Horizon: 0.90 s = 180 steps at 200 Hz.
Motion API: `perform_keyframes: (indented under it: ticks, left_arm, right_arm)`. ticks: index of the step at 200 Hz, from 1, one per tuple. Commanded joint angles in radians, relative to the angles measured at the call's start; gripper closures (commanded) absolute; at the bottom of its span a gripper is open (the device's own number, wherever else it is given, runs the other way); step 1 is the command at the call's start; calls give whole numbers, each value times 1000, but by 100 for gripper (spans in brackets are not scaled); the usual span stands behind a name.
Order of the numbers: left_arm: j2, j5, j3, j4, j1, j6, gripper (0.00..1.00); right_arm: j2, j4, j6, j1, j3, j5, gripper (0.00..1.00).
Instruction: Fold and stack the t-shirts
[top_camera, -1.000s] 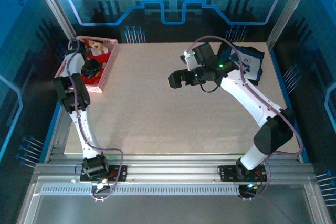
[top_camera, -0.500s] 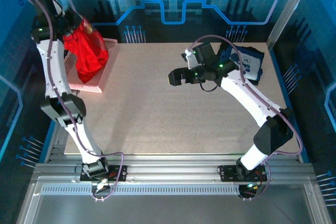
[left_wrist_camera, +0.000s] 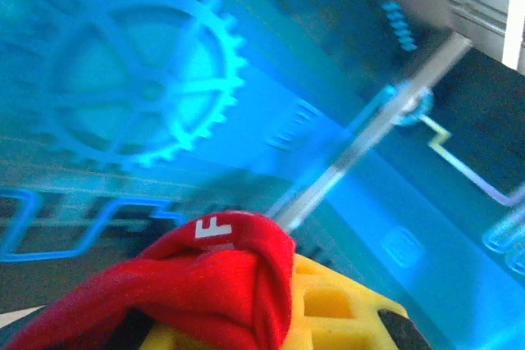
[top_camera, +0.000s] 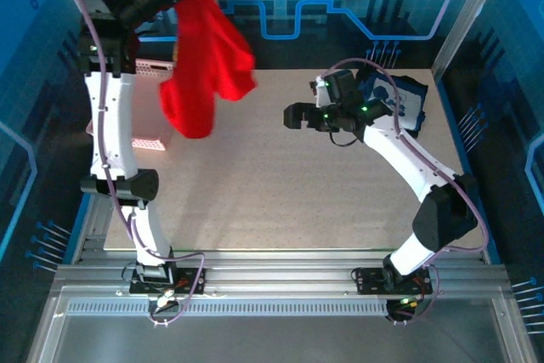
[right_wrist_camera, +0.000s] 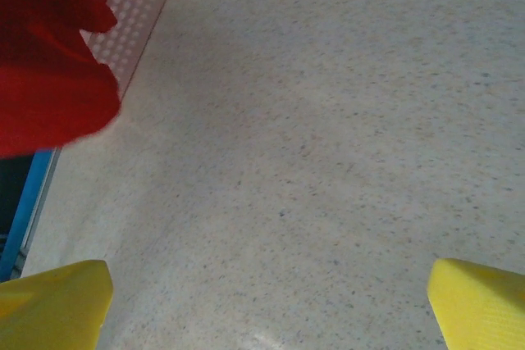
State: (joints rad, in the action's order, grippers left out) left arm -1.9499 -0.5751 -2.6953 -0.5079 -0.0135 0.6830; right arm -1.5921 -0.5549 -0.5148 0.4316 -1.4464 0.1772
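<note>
Top external, red shirt (top_camera: pixel 208 65) above table (top_camera: pixel 280 201) corner

The table (top_camera: pixel 280 184) is lit brightly and evenly from above, while the blue walls (top_camera: pixel 357 6) around it are left dimmer, their line patterns glowing. In the right wrist view a soft shadow is cast on the tabletop beside the red t-shirt (right_wrist_camera: pixel 49 63), and a faint glare spot is seen at the near edge. The left wrist view is smeared by motion blur.
</note>
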Motion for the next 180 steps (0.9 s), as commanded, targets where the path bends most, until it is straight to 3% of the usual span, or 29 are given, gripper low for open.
perform_keyframes:
  ticks: [1, 55, 83, 92, 103, 112, 117, 119, 121, 133, 144, 180]
  left_arm:
    - [-16, -74, -25, 58, -84, 54, 100]
    - [-20, -90, 105, 35, -250, 37, 100]
    - [-16, -81, 332, 61, -330, 7, 100]
    - [-27, -71, 419, 94, -343, -6, 88]
    - [-50, -68, 545, 165, -334, 21, 54]
    - [-65, -58, 656, 238, -305, 88, 37]
    - [-68, -60, 727, 300, -284, 139, 18]
    - [-68, -59, 755, 326, -274, 160, 6]
    - [-64, -57, 791, 352, -265, 181, 2]
    - [-19, -34, 978, 498, -209, 285, 1]
    - [59, 7, 1141, 549, -165, 301, 1]
    - [260, 48, 1333, 282, -118, 79, 1]
  right_arm:
    - [98, 50, -68, -56, 78, -44, 0]
    - [259, 76, -134, -159, 255, -130, 0]
    - [308, 54, -171, -198, 326, -172, 0]
    - [315, 56, -173, -207, 348, -167, 0]
    - [319, 55, -167, -208, 370, -164, 0]
    - [320, 50, -161, -206, 389, -161, 0]
    - [320, 45, -159, -206, 395, -158, 0]
    - [319, 42, -158, -205, 398, -158, 0]
    - [319, 41, -156, -205, 402, -157, 0]
    - [316, 30, -145, -202, 415, -144, 0]
    - [309, 12, -127, -195, 419, -124, 0]
    - [283, -113, -66, -175, 413, -156, 0]
